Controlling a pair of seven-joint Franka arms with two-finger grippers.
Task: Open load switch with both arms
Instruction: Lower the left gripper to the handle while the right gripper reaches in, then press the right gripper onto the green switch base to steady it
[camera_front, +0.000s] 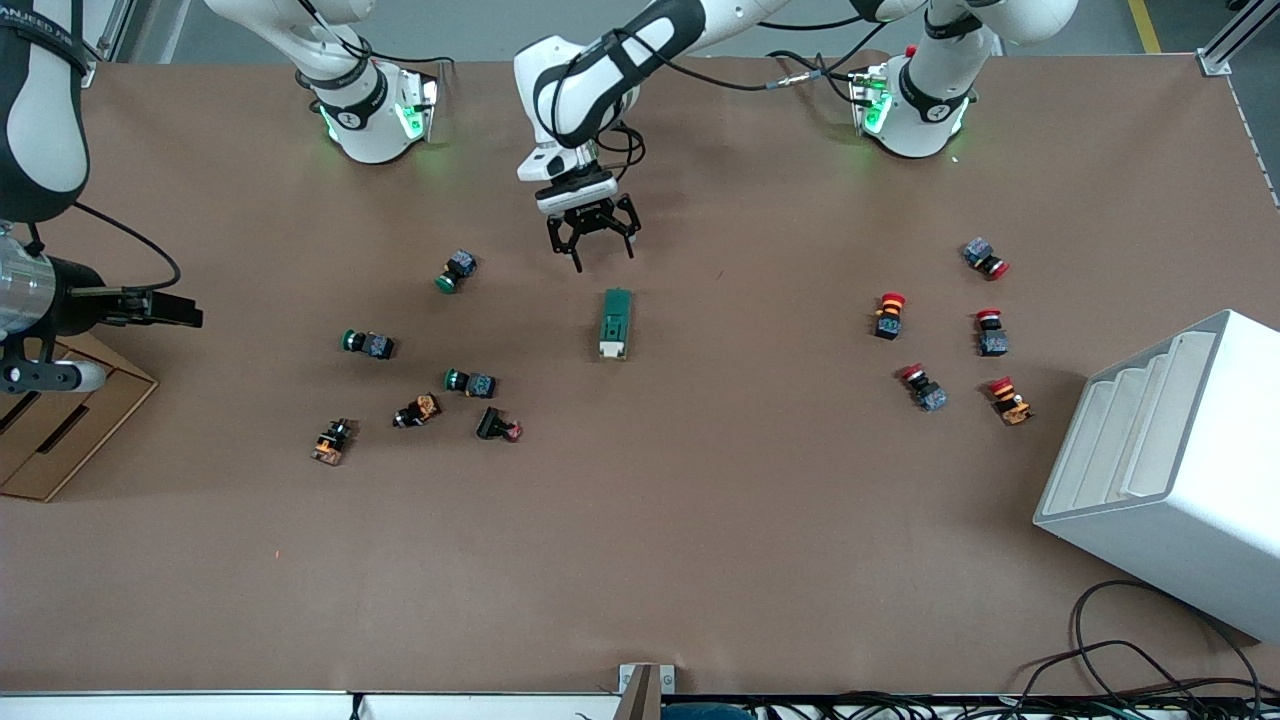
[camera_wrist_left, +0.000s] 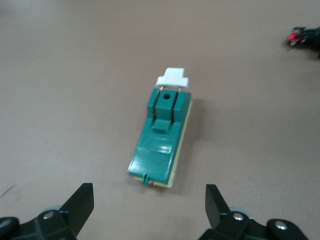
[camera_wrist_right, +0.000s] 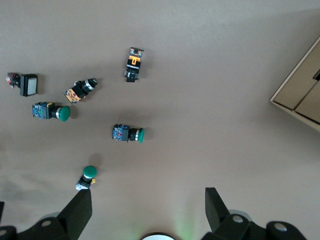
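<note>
At the right arm's end of the table (camera_front: 700, 560), a cardboard box stands at the edge, and the right gripper (camera_front: 185, 310) hangs above that edge; in its wrist view its two fingers (camera_wrist_right: 77, 212) stand wide apart with nothing between them. Next comes a loose cluster of push buttons: three green-capped ones (camera_front: 458, 271) (camera_front: 368, 344) (camera_front: 470, 383), two orange-and-black ones (camera_front: 332, 441) (camera_front: 417, 411) and a black one with a red part (camera_front: 498, 426). Near the middle of the table lies the load switch (camera_front: 615, 323), a long dark green block flat on the surface, its white tab (camera_wrist_left: 173, 78) at the end nearer the front camera. The left gripper (camera_front: 592, 232) hovers over the bare table just beside the switch's other end, jaws spread wide and empty. Toward the left arm's end, five red-capped buttons (camera_front: 888, 315) (camera_front: 986, 258) (camera_front: 991, 332) (camera_front: 922, 388) (camera_front: 1009, 400) are scattered, and a white stepped rack (camera_front: 1170, 470) sits at the corner nearest the camera.
</note>
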